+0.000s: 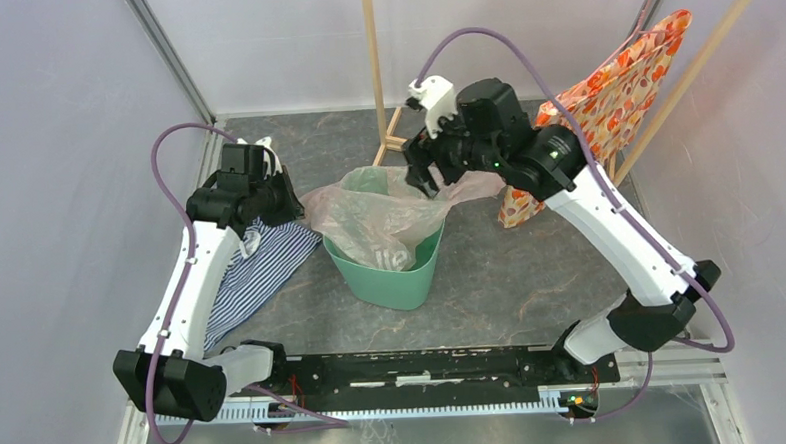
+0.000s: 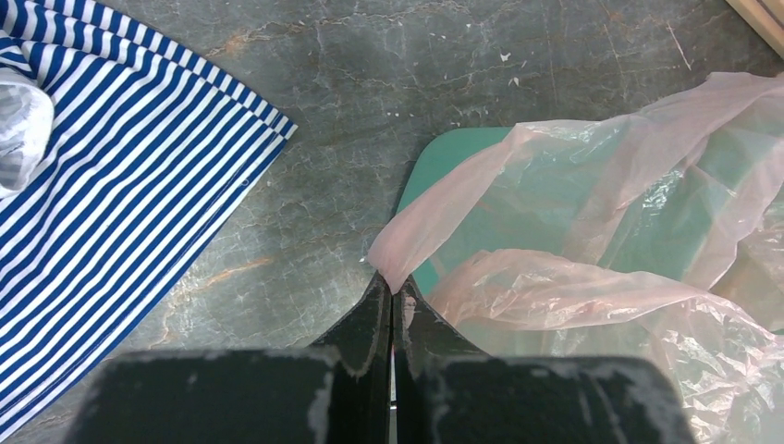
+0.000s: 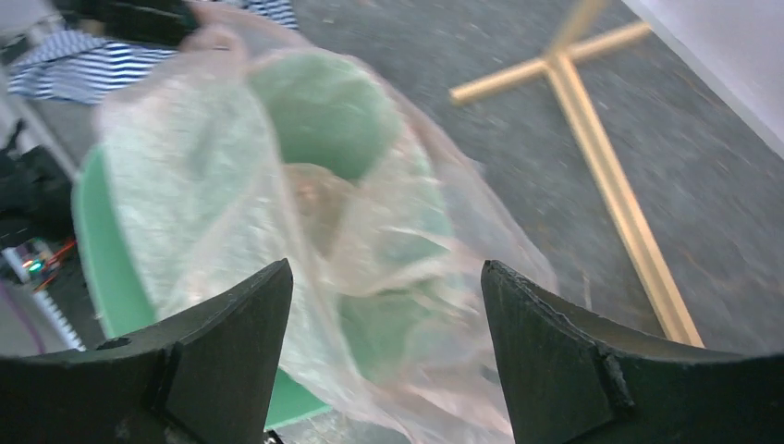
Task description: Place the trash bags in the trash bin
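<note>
Thin, crinkly, translucent pale-pink plastic trash bag [image 1: 374, 215] is draped across the mouth of the mint-green smooth plastic trash bin [image 1: 400, 285]. The middle sags inside, and flaps overhang the left rim and the far-right rim. Your left gripper [image 2: 393, 291] has its fingers pressed together on a twisted corner of the film, just outside the left rim. Your right gripper [image 3: 384, 277] hangs over the far side of the bin with fingers wide apart and nothing between them, the bag directly below. Expect the bag to weigh next to nothing, have no stiffness, and be slick. It'll likely balloon and creep back out rather than drop, and a single layer could slip from the pads or tear against the rim. Grab where the film is gathered into a rope or thick fold (the far-right flap looks like the best candidate), then push down into the bin rather than dragging sideways. The bin looks light too, so a sideways tug may slide or tip it. Keep the left pinch clear of the blue-and-white striped cloth [image 2: 120, 176] beside it.
</note>
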### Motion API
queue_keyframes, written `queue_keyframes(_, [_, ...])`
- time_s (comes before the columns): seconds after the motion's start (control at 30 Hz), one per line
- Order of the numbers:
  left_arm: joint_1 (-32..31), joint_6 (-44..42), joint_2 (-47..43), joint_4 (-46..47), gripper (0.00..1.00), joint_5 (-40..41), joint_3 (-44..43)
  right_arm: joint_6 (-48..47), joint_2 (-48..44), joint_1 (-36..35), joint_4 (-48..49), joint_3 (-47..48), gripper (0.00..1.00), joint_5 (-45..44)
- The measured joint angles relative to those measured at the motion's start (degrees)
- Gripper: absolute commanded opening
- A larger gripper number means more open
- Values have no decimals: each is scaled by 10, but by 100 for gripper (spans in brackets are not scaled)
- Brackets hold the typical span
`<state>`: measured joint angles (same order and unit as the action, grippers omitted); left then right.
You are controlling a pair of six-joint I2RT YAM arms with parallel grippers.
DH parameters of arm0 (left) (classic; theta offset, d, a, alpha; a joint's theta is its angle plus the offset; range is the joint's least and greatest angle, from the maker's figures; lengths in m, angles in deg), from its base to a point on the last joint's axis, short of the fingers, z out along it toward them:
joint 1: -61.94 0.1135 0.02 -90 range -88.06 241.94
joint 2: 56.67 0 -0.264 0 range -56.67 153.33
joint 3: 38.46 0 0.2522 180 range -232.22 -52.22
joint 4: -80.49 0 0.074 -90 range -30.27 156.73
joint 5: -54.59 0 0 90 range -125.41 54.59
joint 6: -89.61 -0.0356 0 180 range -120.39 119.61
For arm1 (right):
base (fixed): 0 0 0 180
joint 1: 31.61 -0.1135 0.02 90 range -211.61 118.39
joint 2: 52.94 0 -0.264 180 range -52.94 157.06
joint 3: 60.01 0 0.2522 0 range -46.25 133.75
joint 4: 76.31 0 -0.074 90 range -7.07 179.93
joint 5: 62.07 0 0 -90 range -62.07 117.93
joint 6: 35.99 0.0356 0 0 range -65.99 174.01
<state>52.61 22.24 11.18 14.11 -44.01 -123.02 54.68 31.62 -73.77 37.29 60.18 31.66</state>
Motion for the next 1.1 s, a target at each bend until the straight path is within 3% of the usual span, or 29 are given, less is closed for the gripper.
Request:
queue_keyframes(0.27, [0, 0, 0, 0, 2, -7, 0, -16, 69, -72, 18, 25, 75, 83])
queue_keyframes(0.73, [0, -1, 0, 0, 2, -8, 1, -10, 112, -93, 42, 14, 54, 98])
queue_keyframes(0.87, [0, 0, 0, 0, 2, -9, 2, -4, 112, -94, 50, 14, 37, 98])
queue_keyframes(1.0, [0, 0, 0, 0, 2, -10, 2, 3, 112, -97, 52, 13, 8, 98])
queue_keyframes(1.1, [0, 0, 0, 0, 2, -11, 3, 7, 112, -101, 52, 10, 0, 99])
